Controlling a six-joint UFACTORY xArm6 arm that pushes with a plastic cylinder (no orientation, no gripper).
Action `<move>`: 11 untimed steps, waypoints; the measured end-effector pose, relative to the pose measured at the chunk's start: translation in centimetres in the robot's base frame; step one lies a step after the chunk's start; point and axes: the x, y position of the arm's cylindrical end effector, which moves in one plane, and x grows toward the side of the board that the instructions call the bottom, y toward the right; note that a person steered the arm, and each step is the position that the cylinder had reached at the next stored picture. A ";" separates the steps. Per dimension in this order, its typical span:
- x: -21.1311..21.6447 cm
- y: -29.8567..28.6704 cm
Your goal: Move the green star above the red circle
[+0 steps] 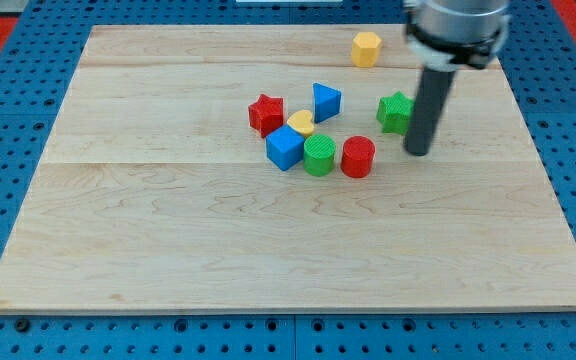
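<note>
Board (168, 250): a pale wooden table top on a blue pegboard, seen from its near edge. All places below are given from the red circle.
Red circle (358, 157): a short red cylinder near the board's middle, standing free on its right and bottom sides.
Green star (396, 112): up and to the right of the red circle, a little apart from it, not yet straight above it.
Tip (419, 151): the dark rod's lower end stands to the right of the red circle, level with it, and just below and right of the green star. It seems to touch or nearly touch the star's right edge; contact cannot be confirmed.
Why there: from the star's right side, a push toward the view's left would likely slide it over the red circle.
Hand: there is none, only a bare rod, so nothing can spread, press together or pinch.
Green circle (319, 156): just left of the red circle, almost touching.
Blue cube (284, 148): farther left, beside the green circle.
Yellow heart (302, 123): up-left, between cube and triangle.
Blue triangle (326, 101): up and slightly left, near the star's likely path.
Red star (266, 114): farthest up-left of the cluster.
Yellow hexagon (366, 48): well above, near the board's top edge.
</note>
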 end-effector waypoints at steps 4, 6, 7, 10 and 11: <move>-8.6 -1.4; -4.0 -1.7; -1.5 -3.3; -2.8 -1.7; -7.8 0.3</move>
